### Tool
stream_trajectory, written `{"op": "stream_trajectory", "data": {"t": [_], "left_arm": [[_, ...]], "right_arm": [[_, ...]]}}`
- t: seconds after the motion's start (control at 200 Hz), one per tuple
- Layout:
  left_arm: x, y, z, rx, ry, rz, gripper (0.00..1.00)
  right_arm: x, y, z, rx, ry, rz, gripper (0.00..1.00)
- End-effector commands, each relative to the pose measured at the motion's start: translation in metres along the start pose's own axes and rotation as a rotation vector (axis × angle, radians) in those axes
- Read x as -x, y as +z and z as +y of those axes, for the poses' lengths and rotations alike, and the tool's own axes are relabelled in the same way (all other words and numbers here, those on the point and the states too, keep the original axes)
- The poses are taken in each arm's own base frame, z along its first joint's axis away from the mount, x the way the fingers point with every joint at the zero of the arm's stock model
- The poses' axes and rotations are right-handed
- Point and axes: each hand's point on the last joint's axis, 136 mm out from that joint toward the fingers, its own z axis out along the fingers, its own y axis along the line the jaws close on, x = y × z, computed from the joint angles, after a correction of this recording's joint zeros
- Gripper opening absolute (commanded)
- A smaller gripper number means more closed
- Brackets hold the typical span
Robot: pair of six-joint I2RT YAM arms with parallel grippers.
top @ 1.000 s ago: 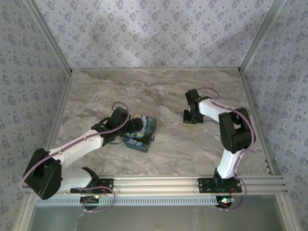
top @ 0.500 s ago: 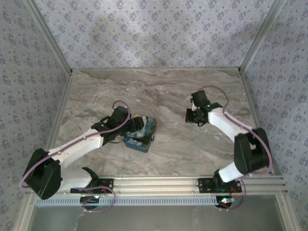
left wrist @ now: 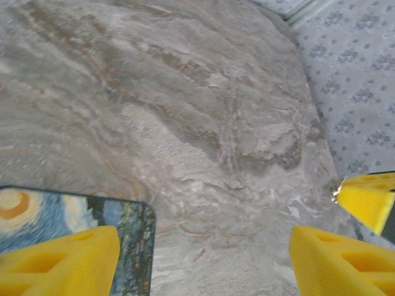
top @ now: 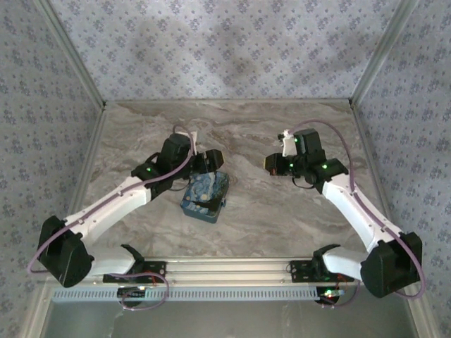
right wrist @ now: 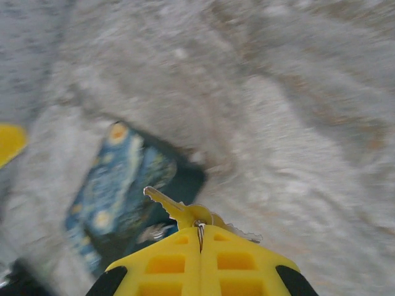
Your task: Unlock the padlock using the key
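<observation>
The key [right wrist: 173, 208] is pinched at its bow between the yellow fingertips of the right gripper [right wrist: 200, 231], which is closed on it. The brass blade sticks out past the fingertips and points away to the left, towards the blue box [right wrist: 120, 185]. A thin ring and a second bit of metal hang at the key's bow.

On the lid of the box, near its dark lower edge, the right wrist view shows a small grey metal shape that looks like the padlock [right wrist: 152, 232]. It is too blurred to be sure, or to see how its shackle stands.

From above, the blue box [top: 204, 197], painted with a swirling night sky, sits on the marble table [top: 239, 134] left of centre. The right gripper [top: 273, 163] is to the right of the box and a little farther back, apart from it.

The left gripper [top: 210, 158] sits over the far edge of the box, facing right. In its own wrist view the left gripper [left wrist: 205, 242] has its jaws wide apart with nothing between them. A corner of the box [left wrist: 74, 216] shows beside its left finger. At the right edge of that view is a finger [left wrist: 370, 200] of the right gripper, with a glint of metal at its tip.
</observation>
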Motion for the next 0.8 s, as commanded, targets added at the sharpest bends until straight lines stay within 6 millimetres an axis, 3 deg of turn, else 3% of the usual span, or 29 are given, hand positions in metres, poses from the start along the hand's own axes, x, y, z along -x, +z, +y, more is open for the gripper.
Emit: {"op": "stream_trajectory", "data": {"t": [0.0, 0.18, 0.42, 0.645, 0.794], "left_arm": [[0.028, -0.009, -0.041, -0.157, 0.103, -0.026, 0.75], [0.057, -0.023, -0.056, -0.33, 0.127, -0.054, 0.76], [0.053, -0.032, -0.087, -0.559, 0.207, -0.025, 0.8], [0.052, -0.033, -0.105, -0.705, 0.209, 0.026, 0.66], [0.048, -0.029, -0.111, -0.755, 0.207, 0.053, 0.61]], "right_arm": [[-0.001, -0.006, 0.051, 0.308, 0.11, 0.087, 0.0], [0.002, -0.014, 0.068, 0.496, 0.258, 0.152, 0.0], [-0.001, -0.014, 0.077, 0.642, 0.415, 0.271, 0.0], [0.005, -0.026, 0.086, 0.698, 0.428, 0.309, 0.0], [0.01, -0.032, 0.094, 0.717, 0.409, 0.308, 0.0]]}}
